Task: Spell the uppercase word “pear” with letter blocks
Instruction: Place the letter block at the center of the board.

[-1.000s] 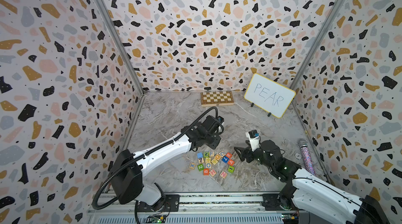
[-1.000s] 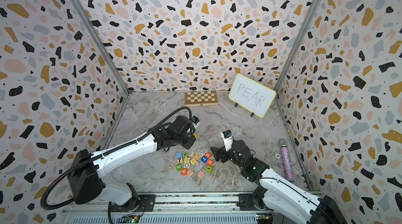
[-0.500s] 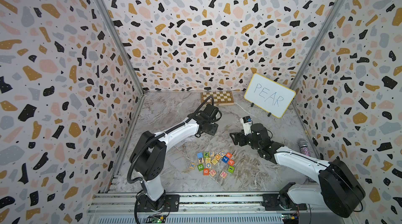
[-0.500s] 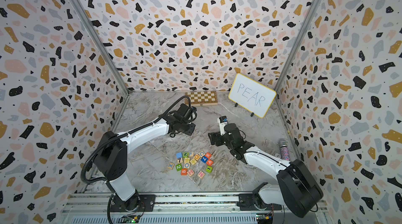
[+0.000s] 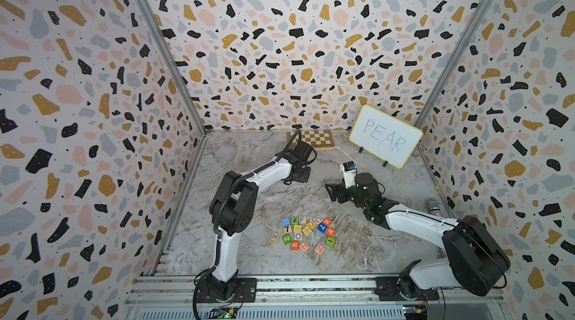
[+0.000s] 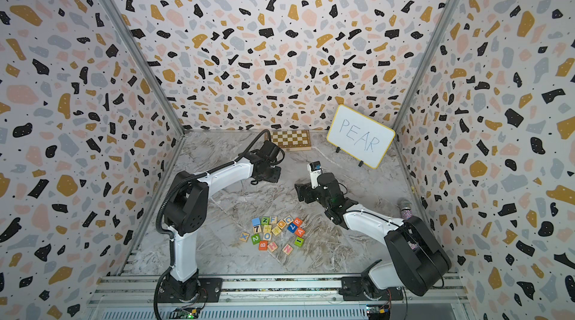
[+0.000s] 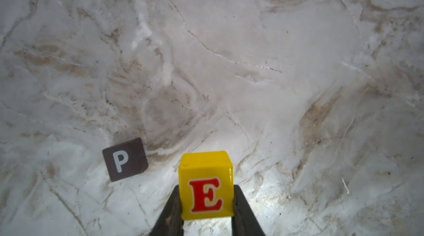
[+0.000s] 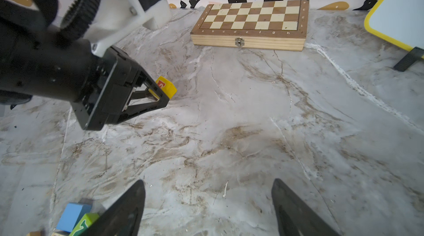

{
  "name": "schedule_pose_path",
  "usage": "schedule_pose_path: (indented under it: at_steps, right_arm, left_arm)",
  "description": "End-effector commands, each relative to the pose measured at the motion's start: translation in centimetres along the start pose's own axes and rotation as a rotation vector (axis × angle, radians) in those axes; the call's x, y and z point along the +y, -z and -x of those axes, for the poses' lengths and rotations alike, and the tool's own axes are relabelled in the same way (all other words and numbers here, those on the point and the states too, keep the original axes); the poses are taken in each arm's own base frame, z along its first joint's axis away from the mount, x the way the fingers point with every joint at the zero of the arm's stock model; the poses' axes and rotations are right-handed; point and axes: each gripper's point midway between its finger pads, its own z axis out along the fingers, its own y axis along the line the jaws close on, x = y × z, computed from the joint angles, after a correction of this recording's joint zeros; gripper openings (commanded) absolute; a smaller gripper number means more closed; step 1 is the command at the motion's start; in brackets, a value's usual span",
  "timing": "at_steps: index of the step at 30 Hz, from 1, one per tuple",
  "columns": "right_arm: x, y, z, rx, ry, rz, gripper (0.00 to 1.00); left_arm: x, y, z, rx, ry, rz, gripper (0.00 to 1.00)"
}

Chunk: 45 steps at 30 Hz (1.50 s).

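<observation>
Left gripper (image 7: pixel 207 200) clamps the yellow E block (image 7: pixel 206 184) by two opposite sides, toward twelve o'clock on the table (image 5: pixel 249 153). P block (image 7: pixel 125 159) lies flat just beside it, not touching. Blocks look light, stiff and glossy, so they may slip; flat side faces are the best hold. R block (image 5: pixel 326 221) and A block (image 5: pixel 330 232) sit in the pile (image 5: pixel 303 233) at six. Right gripper (image 8: pixel 208 184) is wide and empty, two o'clock from the pile.

A loose cluster of letter blocks (image 5: pixel 303 233) lies on the marble worktop (image 5: pixel 236 153) near the front rail, with the R block (image 5: pixel 326 221) and A block (image 5: pixel 330 232) at its right edge. Well behind it, the left gripper (image 5: pixel 300 175) hangs low before the chessboard (image 5: pixel 314 139). The right gripper (image 5: pixel 331 192) points toward the left gripper, near the whiteboard (image 5: pixel 385 136) reading PEAR.
</observation>
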Motion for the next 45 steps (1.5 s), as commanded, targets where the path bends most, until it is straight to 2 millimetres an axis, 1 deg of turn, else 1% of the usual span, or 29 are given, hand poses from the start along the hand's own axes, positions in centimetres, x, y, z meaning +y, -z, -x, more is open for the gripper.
schedule_pose_path:
  at_steps: [1, 5, 11, 16, 25, 30, 35, 45]
  right_arm:
    - [0.6, 1.1, 1.6, -0.081, 0.04, 0.028, 0.88]
    - [0.7, 1.6, 1.1, -0.089, 0.043, 0.043, 0.89]
    - [0.9, 2.4, 1.3, -0.141, 0.048, 0.065, 0.89]
    - [1.0, 2.1, 0.7, -0.128, 0.04, 0.076, 0.89]
    - [1.5, 2.1, 0.7, -0.135, 0.04, 0.104, 0.89]
    - [1.6, 2.0, 0.5, -0.134, 0.041, 0.112, 0.88]
    - [1.8, 2.0, 0.5, -0.134, 0.044, 0.119, 0.88]
    - [2.7, 1.8, 0.4, -0.133, 0.068, 0.14, 0.88]
  left_arm:
    - [0.4, -0.4, 0.6, 0.009, 0.029, 0.028, 0.15]
    - [0.6, -1.4, 0.3, 0.029, 0.038, 0.036, 0.15]
    - [1.0, -2.2, 0.2, 0.041, 0.07, 0.043, 0.16]
    - [1.9, -2.9, -0.3, 0.067, 0.099, 0.059, 0.17]
    - [2.8, -3.0, -0.3, 0.064, 0.157, 0.088, 0.17]
    - [2.9, -3.3, -0.4, 0.07, 0.171, 0.081, 0.17]
    - [3.3, -3.6, -0.7, 0.082, 0.191, 0.096, 0.17]
    - [3.2, -4.6, -1.2, 0.102, 0.201, 0.09, 0.18]
